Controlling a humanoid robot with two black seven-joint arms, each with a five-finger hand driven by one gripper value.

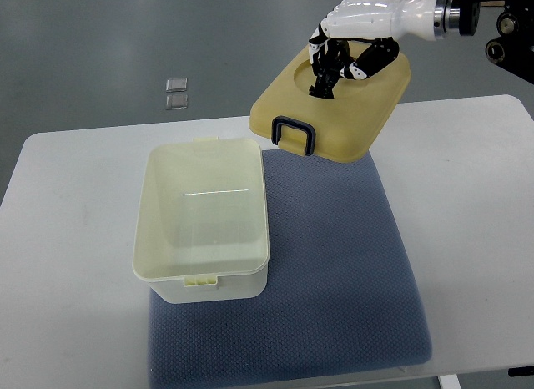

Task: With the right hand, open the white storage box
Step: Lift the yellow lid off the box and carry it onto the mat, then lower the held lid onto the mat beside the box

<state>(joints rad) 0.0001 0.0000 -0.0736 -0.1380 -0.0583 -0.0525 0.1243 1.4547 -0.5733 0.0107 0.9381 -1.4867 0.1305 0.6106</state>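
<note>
Single top view, looking steeply down from the robot's own side. Frame takes in most of the white table (75,197), floor beyond its far edge. Right arm enters from the upper right edge. Middling distance; no second view.

Right hand (346,51) reaching in from upper right, wrist level, fingers curled downward, gripping

Glossy plastic box (203,222) — matt, textured mat (334,272)
</note>
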